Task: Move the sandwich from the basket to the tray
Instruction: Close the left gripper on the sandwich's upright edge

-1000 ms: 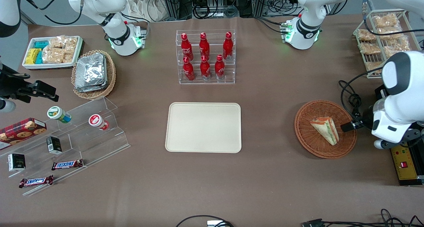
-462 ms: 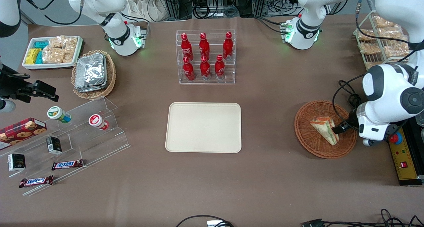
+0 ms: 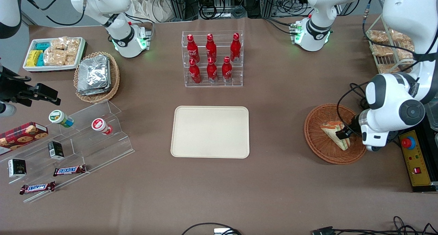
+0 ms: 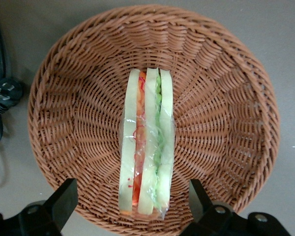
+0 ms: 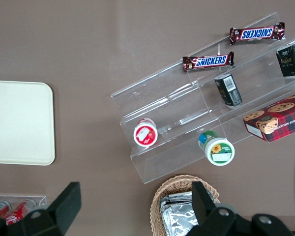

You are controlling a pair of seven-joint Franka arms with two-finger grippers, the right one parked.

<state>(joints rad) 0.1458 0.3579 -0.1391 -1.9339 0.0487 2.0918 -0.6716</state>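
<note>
The gripper [image 4: 130,206] hovered over the basket [image 3: 318,142] at the frame's right, fingers [image 4: 64,199] spread, straddling the sandwich [image 4: 146,147], whose long axis ran between them.

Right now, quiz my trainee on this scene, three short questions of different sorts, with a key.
1. True or false: the sandwich lies on the tray.
2. The open gripper is above: A bottles, B the basket, C the tray?
3. Fill in: its fingers straddle the ____.

Key: 1 false, it lies in the basket; 2 B; 3 sandwich.
</note>
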